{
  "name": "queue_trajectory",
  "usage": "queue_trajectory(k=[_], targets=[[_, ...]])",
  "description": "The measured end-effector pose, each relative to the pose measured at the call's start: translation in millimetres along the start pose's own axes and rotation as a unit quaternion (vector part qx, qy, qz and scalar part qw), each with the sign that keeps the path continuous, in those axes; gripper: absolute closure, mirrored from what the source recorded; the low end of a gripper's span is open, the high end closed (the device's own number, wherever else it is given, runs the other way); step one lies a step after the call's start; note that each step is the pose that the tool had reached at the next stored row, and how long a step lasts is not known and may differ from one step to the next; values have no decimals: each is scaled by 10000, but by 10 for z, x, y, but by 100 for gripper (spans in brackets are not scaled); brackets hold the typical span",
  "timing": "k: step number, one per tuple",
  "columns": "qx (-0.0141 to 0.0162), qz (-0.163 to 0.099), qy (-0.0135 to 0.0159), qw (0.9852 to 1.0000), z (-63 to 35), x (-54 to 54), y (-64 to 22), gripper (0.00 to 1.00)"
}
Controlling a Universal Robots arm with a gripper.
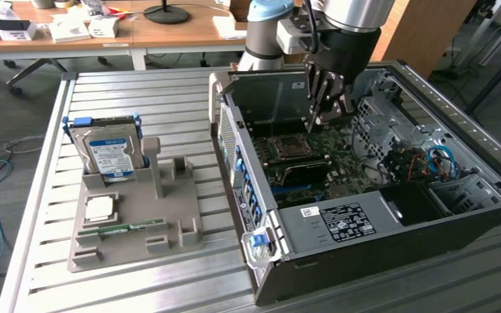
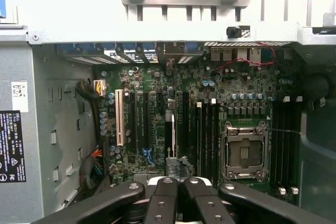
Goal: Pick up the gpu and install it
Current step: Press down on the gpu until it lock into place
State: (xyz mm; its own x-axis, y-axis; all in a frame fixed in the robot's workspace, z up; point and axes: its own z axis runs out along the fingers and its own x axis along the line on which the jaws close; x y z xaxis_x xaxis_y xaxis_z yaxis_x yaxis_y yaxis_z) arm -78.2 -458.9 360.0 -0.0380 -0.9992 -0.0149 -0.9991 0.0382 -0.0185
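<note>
Nearest you, the gripper (image 2: 178, 184) has its fingers drawn fully together, tip against tip, and nothing can be seen pinched between them. It hangs down inside the open computer case (image 1: 364, 222).

Just past the fingertips stands the gpu (image 2: 172, 140). You see it edge-on, a thin dark card upright among the expansion slots of the motherboard (image 2: 157, 82), with its upper edge right under the tips. From the wrist view you cannot tell whether the tips touch that edge or hang just clear of it, nor whether the card is fully home in its slot.

By my reading the pick is done and you are in the install step, with the card in its slot and the closed fingers lined up over it like a pusher. Any press from here calls for a straight line down along the card, centred on its edge. Keep off the white slot (image 2: 119, 116) to one side and the CPU socket (image 2: 245, 150) to the other.

Farther off, on the table (image 1: 146, 91) toward the exterior view's left, the holder tray (image 1: 137, 222) has the hard drive (image 1: 107, 153) standing in it and the memory stick (image 1: 128, 228) standing on its long edge
</note>
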Motion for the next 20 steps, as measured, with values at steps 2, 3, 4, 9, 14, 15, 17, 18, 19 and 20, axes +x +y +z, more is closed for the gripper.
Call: queue_trajectory(k=[2,3,4,9,14,15,17,18,19,20], targets=[[0,0,0,10000,0,0,0,89],[0,0,0,10000,0,0,0,89],[0,0,0,10000,0,0,0,89],[0,0,0,10000,69,1,1,89],[0,0,0,10000,161,2,3,89],[0,0,0,10000,178,3,3,89],[0,0,0,10000,215,3,4,89],[0,0,0,10000,233,3,4,89],[0,0,0,10000,251,4,5,89],[0,0,0,10000,270,4,5,89]])
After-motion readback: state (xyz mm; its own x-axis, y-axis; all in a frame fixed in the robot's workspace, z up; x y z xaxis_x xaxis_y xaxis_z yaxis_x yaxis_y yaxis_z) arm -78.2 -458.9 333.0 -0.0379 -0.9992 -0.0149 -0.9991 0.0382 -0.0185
